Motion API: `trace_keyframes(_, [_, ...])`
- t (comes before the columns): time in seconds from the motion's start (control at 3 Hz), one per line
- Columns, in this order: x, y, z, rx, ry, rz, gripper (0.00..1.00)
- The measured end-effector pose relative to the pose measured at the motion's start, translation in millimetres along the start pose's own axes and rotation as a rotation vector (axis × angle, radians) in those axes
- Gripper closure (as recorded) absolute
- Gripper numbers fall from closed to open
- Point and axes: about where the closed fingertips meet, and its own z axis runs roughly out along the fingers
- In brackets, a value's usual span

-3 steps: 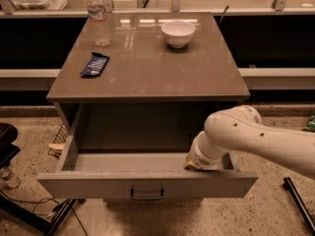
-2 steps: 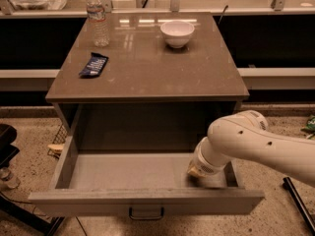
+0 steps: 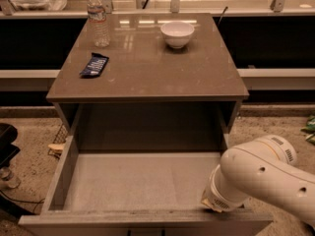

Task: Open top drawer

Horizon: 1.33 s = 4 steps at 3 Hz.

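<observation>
Down at the front right corner of the drawer sits my gripper [image 3: 208,204], tucked just inside the front panel. My white arm [image 3: 268,178] covers most of it, so I cannot tell whether it is spread or closed. It looks to be touching the inner face of the front panel, though the view there is poor. The top drawer [image 3: 60,173] stands pulled far out from the cabinet, its plain grey floor in full view and its front edge running along the bottom of the view. Above it, the brown cabinet top [image 3: 147,77] carries three things. A white bowl [image 3: 177,33] sits near the back edge, right of centre. A clear water bottle [image 3: 98,18] stands at the back left corner. A dark blue snack packet [image 3: 94,65] lies near the left edge, in front of the bottle and apart from it.
</observation>
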Motion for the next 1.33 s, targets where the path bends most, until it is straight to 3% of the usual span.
trace_keyframes(0.33, [-1.5, -1.1, 0.0, 0.000, 0.000, 0.000, 0.83])
trace_keyframes(1.33, [-1.9, -1.1, -3.3, 0.009, 0.002, -0.004, 0.13])
